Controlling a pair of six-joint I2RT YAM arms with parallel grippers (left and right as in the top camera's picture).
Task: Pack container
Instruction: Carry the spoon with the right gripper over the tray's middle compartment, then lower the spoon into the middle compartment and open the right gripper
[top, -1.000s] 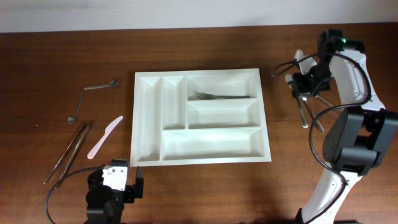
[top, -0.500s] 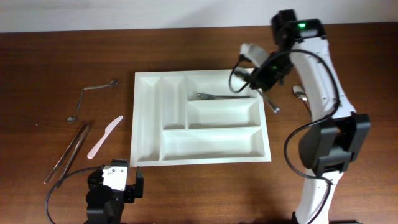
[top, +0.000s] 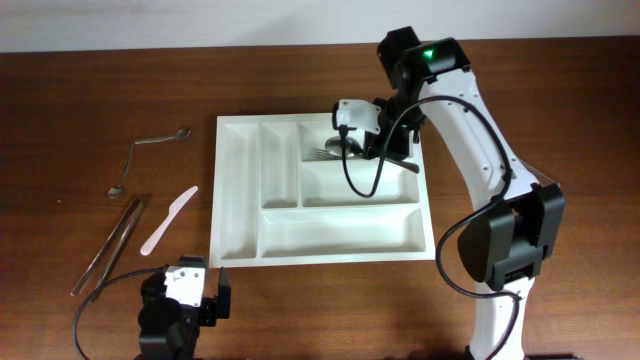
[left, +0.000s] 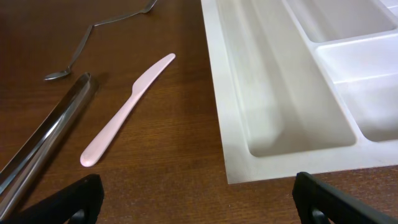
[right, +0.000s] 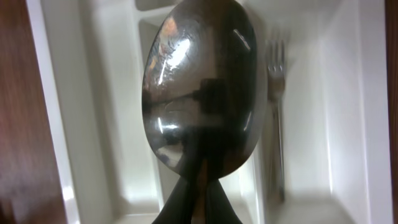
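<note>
So the large white rectangular plastic cutlery tray (top: 238, 190) sat pretty much in the middle of the dark wooden counter (top: 80, 100). It had two narrow upright slots on its left side and three horizontal ones to the right of them. A silver metal fork (top: 325, 153) lay in the top right slot with its tines pointing left, and every other slot had nothing in it.

The right pincer (top: 362, 140) hung over that same top right slot, clamped tight on the handle of a shiny metal spoon (right: 200, 87). In the right wrist view the spoon bowl filled the upper middle of the frame, with the fork just to its right, down in the slot. I honestly couldn't tell whether the spoon was touching the tray or just hovering above it.

The left pincer (left: 196, 208) was parked near the bottom left of the overhead frame, just off the tray's lower left corner. Its jaws stood wide apart with nothing between them.

Over on the left of the counter, well clear of the tray, were three loose things. A pale pink plastic knife (top: 168, 220) lay on a diagonal, closest to the tray. A pair of long metal tongs (top: 108, 245) lay to its left, slanted the same way. A thin bent metal spoon (top: 148, 160) lay above both of them, towards the upper left.
</note>
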